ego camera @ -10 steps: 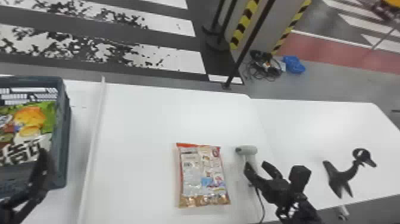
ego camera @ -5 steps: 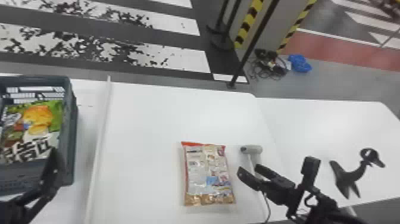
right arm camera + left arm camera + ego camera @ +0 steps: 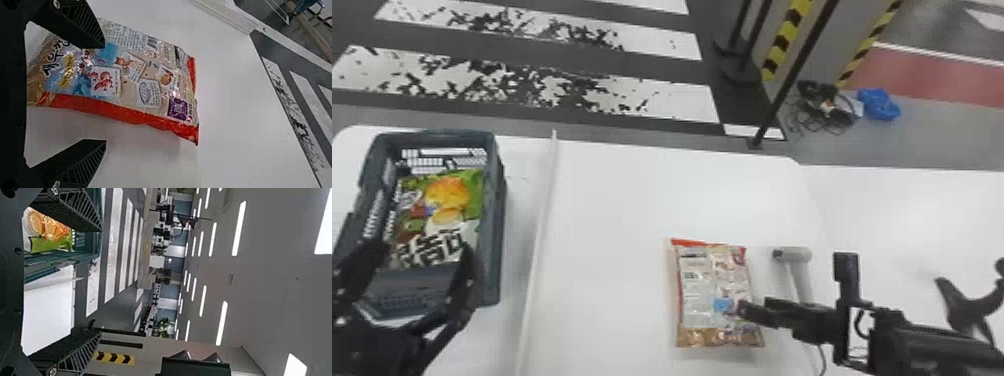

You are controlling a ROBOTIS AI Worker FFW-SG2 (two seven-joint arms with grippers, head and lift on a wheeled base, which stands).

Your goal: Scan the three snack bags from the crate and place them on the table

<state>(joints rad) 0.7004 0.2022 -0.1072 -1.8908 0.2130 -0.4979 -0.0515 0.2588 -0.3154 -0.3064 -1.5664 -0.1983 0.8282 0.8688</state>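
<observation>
R gripper (image 3: 105, 93) by snack bag (image 3: 709, 292), jaws apart.
Bag's flat on counter (image 3: 612, 225), near scanner (image 3: 797, 254); L gripper (image 3: 424, 248), jaws apart, at crate (image 3: 497, 225) w/ 2nd bag (image 3: 444, 215) inside. Risk: R fingers straddle bag's red edge, so closing might nip only slick film & slip, or poss. hide the purple code patch (image 3: 177, 108). Both bags carry bold lettering.

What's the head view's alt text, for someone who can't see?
A snack bag lies on a white table beside a scanner, the right gripper at the bag's right edge. At left, a crate holds another snack bag, the open left gripper over its near end.
</observation>
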